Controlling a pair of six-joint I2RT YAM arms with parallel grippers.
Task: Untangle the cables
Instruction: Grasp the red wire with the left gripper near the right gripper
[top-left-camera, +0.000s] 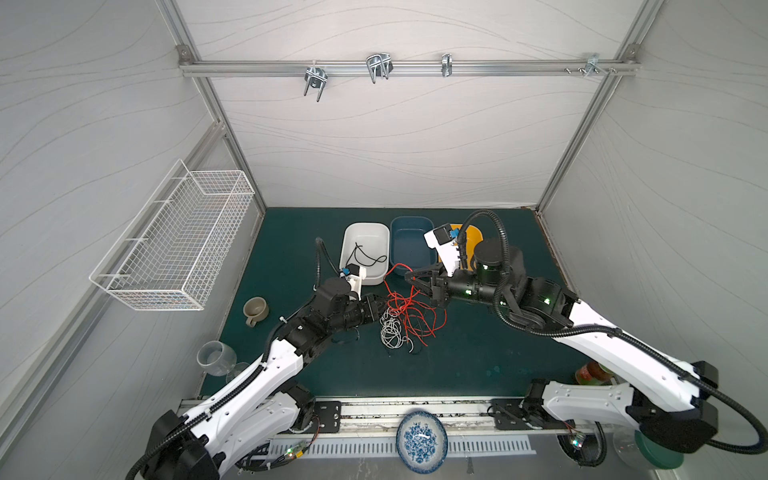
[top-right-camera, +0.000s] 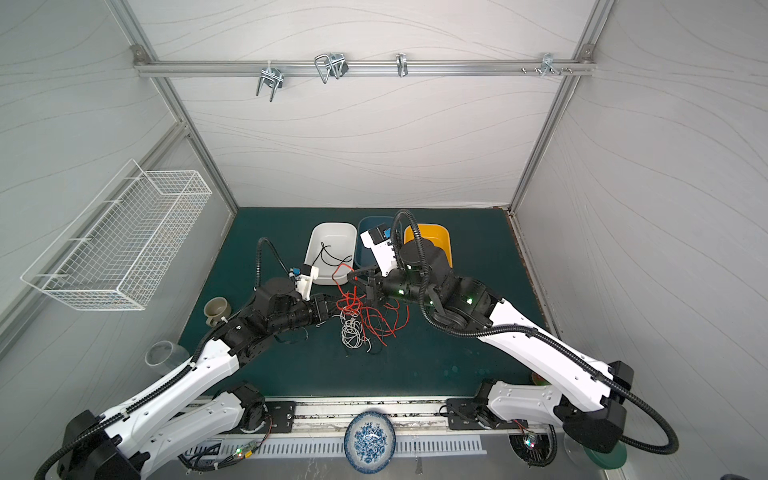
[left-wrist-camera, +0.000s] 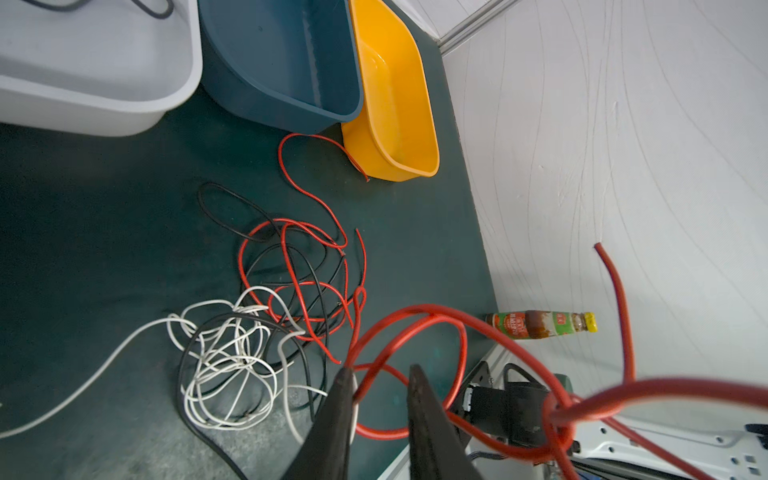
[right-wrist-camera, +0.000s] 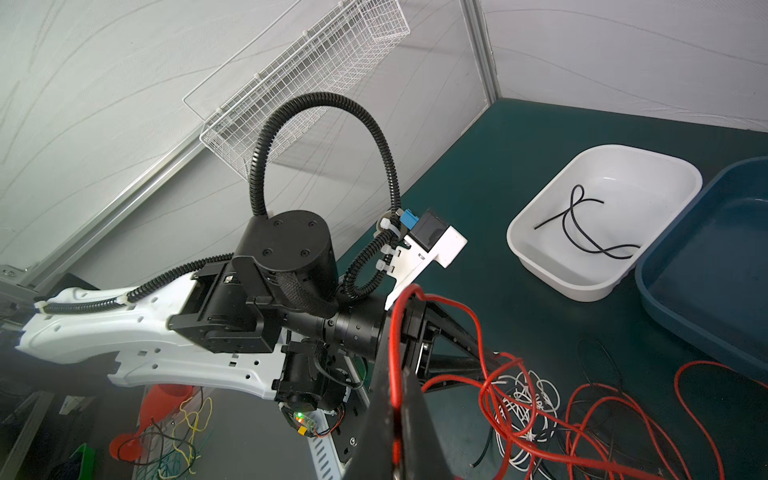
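The job looks barely begun. Most of the cables (top-left-camera: 399, 322) lie in one knot of red, white and black at the middle of the counter (top-left-camera: 478, 357), white loops at its 7 o'clock side and red ones spread toward 3 o'clock.

Only one black cable (top-left-camera: 368, 257) lies apart, inside the white bin (top-left-camera: 348, 245) at 11 o'clock from the knot. The blue bin (top-left-camera: 409, 243) at 12 o'clock and the yellow bin (top-right-camera: 434, 235) at 1 o'clock show nothing inside, though an arm hides part of each.

The right gripper (top-left-camera: 412, 277) has its fingers clamped on a red cable (top-left-camera: 394, 271), lifted above the knot. The left gripper (left-wrist-camera: 381, 370) has its fingers narrow, with a gap; a red loop passes between them, not yet pinched as far as I can judge.
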